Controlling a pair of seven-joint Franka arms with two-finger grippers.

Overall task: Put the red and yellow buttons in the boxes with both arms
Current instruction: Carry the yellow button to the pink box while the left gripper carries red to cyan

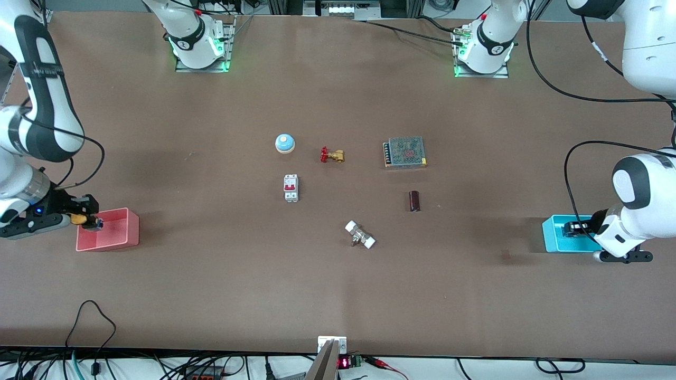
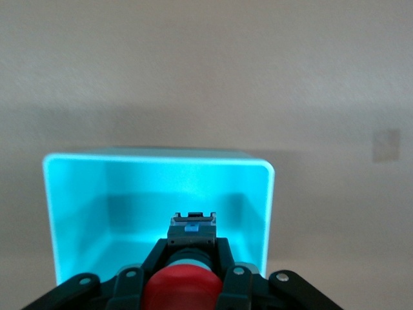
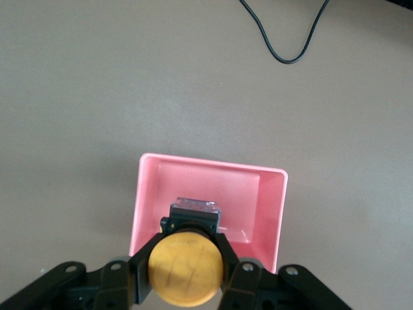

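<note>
Holding both buttons over their boxes, one arm at each end of the table.

Right gripper [image 3: 187, 284] clamping the yellow button [image 3: 184, 269] between its fingers, hanging over the pink box [image 1: 108, 229] at the right arm's end of the table. Left gripper [image 2: 191, 282] pinching the red button [image 2: 181, 292], hovering over the cyan box [image 2: 158, 213] at the left arm's end. Lying between the two boxes, mid-table: blue-and-white bell [image 1: 284, 143], brass valve [image 1: 332, 155], circuit breaker [image 1: 291, 188], power supply [image 1: 405, 152], dark cylinder [image 1: 414, 201] and white-capped fitting [image 1: 360, 235].
</note>
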